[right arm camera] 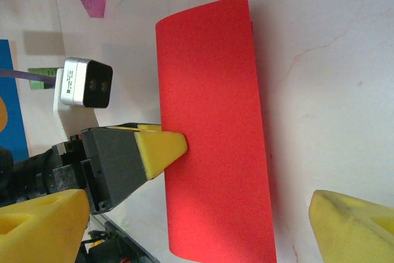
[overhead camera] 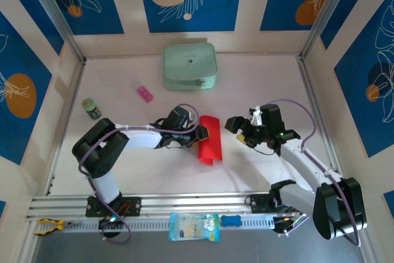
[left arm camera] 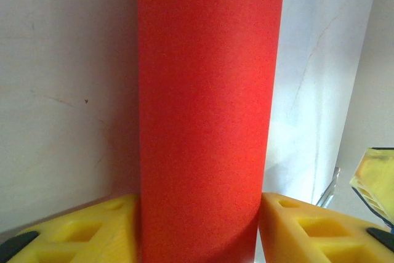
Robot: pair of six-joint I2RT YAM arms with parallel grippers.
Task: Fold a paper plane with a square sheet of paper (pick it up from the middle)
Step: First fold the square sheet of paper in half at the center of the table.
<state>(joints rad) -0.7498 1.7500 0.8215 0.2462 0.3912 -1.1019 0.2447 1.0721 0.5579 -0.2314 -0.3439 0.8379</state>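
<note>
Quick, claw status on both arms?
Left claw: closed on the red paper, a finger against each side.
Right claw: open, holding nothing.

Your left arm (overhead camera: 138, 137) and right arm (overhead camera: 305, 164) are a matched pair: white tubular links between bulky black joint housings, each with a lilac cable (overhead camera: 295, 103) looping loosely along it. A small green light (overhead camera: 281, 132) glows near the right wrist. On the left gripper (overhead camera: 198, 135) you have a blocky black body, wedge-shaped yellow fingers (right arm camera: 161, 149) with hollow pockets, and a silver-cased wrist camera (right arm camera: 86, 82) with a black two-lens face. The right gripper (right arm camera: 197, 226) has the same yellow fingers.
</note>
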